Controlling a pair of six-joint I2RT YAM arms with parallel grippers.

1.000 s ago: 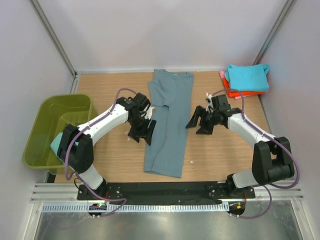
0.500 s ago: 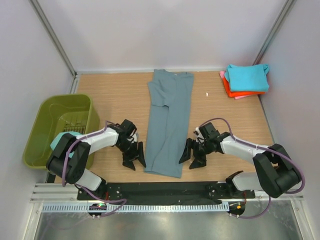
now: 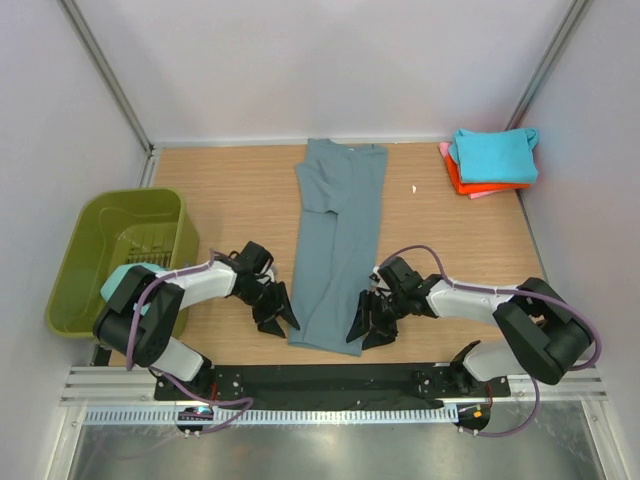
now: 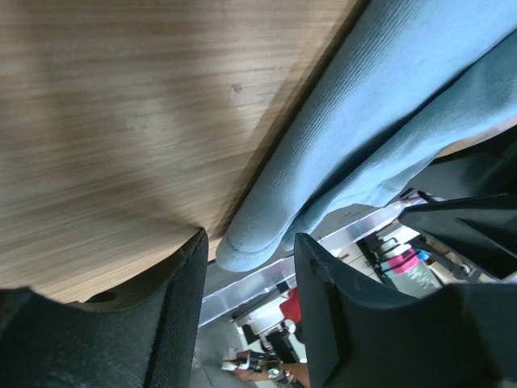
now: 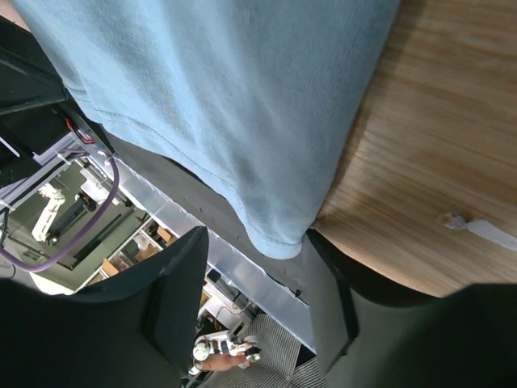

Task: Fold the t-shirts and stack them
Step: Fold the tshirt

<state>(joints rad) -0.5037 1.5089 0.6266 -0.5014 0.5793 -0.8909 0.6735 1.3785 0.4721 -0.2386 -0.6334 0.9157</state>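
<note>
The blue-grey t-shirt (image 3: 335, 240) lies flat and long on the bench (image 3: 230, 190). The left pincer (image 3: 278, 321) is wide, with the shirt's near left corner between its fingers. The right pincer (image 3: 362, 334) is wide too, around the near right corner.

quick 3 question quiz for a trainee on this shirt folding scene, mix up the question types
1. True or false: the left end effector is shut on the blue-grey t-shirt.
2. Which colour tops the folded stack at the far right? A orange, B turquoise, C pink.
3. Fill in: the green tub sits on the robot's ___ side.

Key: 1 false, it is open around the shirt's near corner; 2 B; 3 left.
</note>
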